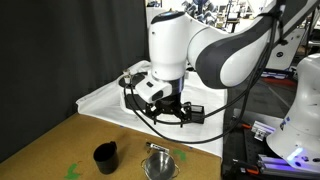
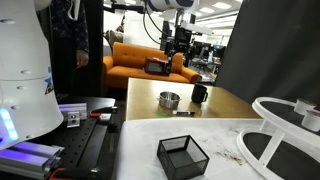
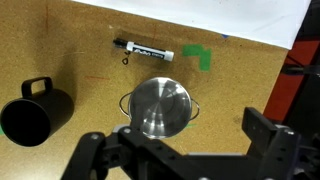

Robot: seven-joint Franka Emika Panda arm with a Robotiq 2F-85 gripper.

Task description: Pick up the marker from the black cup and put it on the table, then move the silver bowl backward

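The marker [image 3: 145, 48] lies flat on the brown table [image 3: 250, 85], beyond the silver bowl [image 3: 160, 107]. The black cup [image 3: 35, 112] stands to the bowl's left with its handle up-right, and its inside looks dark. In both exterior views the cup [image 1: 105, 156] [image 2: 199, 95], the bowl [image 1: 160, 165] [image 2: 169, 100] and the marker [image 1: 157, 147] [image 2: 182, 113] sit close together. My gripper [image 3: 175, 140] hangs open and empty, well above the bowl [image 1: 170, 108] [image 2: 180, 45].
A green mark [image 3: 200, 55] is on the table next to the marker. A white cloth [image 1: 110, 100] lies behind the table. A black square box [image 2: 182, 155] and a white-and-black round stack [image 2: 290, 135] sit on the cloth.
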